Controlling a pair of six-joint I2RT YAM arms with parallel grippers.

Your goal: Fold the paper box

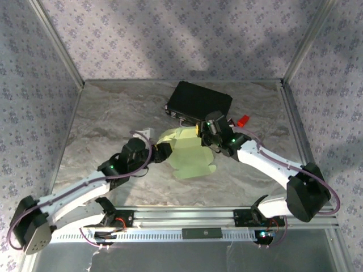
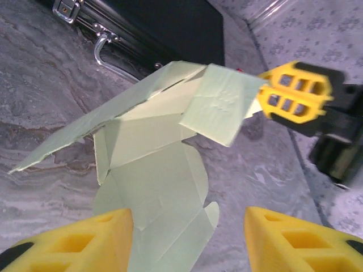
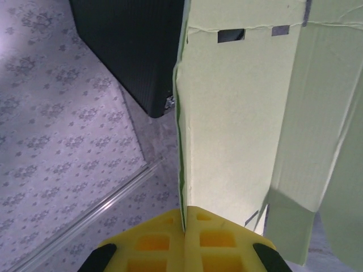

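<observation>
Whereas right wrist view shows right gripper (image 3: 184, 220) clamped on the paper box (image 3: 238, 124) edge, left wrist view shows left gripper (image 2: 189, 229) apart, box ahead.

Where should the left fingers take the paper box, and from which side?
The long flap of the paper box, from the left: it looks tilted up off the table, so a finger fits under. The right gripper pinches the opposite edge.
</observation>
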